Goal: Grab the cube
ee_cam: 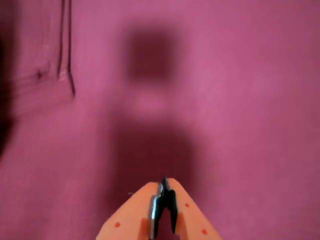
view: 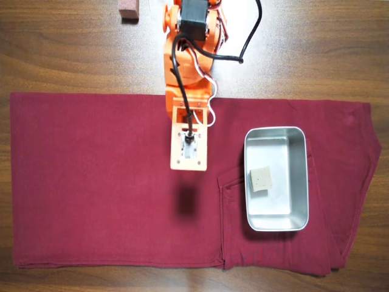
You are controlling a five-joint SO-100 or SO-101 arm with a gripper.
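Note:
The cube (view: 261, 179), a small beige-grey speckled block, lies inside the metal tray (view: 276, 129) at the right of the overhead view. It does not show in the wrist view. My gripper (ee_cam: 164, 184) shows at the bottom of the wrist view, orange with dark fingertips pressed together, holding nothing, above bare red cloth. In the overhead view the orange arm (view: 188, 121) reaches from the top centre over the cloth, well left of the tray, and its wrist hides the fingers.
A dark red cloth (view: 91, 182) covers most of the wooden table (view: 61, 55). A reddish-brown block (view: 128, 9) sits at the top edge, left of the arm's base. A stitched seam of the cloth (ee_cam: 65, 65) shows at the wrist view's upper left.

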